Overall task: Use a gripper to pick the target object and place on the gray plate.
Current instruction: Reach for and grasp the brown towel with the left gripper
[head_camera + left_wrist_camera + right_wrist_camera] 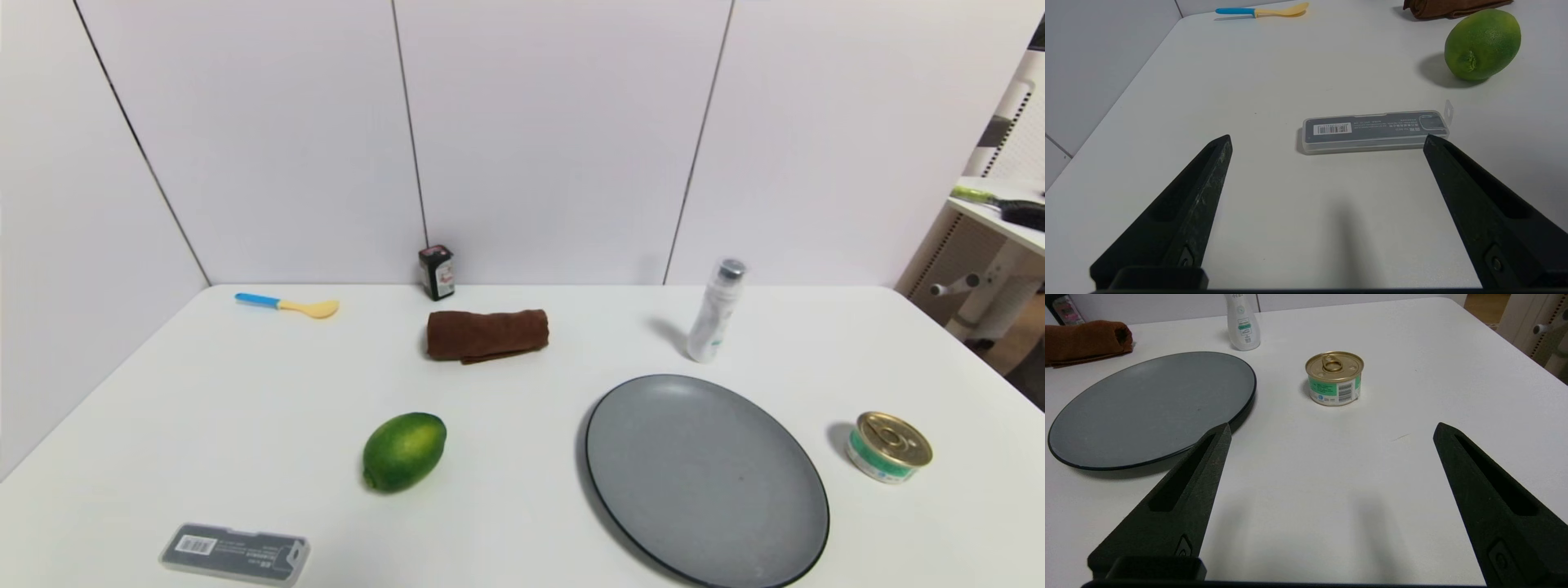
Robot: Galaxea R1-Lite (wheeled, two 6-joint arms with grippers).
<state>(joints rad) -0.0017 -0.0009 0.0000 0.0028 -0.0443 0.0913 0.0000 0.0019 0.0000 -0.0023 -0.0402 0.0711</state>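
Rolled brown towel (487,334) lies on its side toward the back of the white table (245,392), centre, just in front of a small dark box (437,272) standing at the wall; towel rests on the table, nothing touching it; gray plate (707,478) sits near front right, bare, well apart from the towel; green lime (404,451) front-left of centre, between towel and a flat clear plastic case (234,554) at the near left edge; blue-handled yellow spoon (287,305) back left; white bottle (715,311) upright just behind the plate; gold-lidded can (889,446) right of the plate, not touching it; neither arm shows in the head view; left gripper (1327,139) jaws spread wide, holding nothing, low over the near left table with the plastic case just ahead of its tips and the lime beyond to one side, towel edge barely visible far off; right gripper (1332,428) also wide apart and empty, over the near right table, one fingertip (1218,441) overlapping the plate rim in view, contact cannot be told; can ahead between the tips, bottle and towel end farther back.
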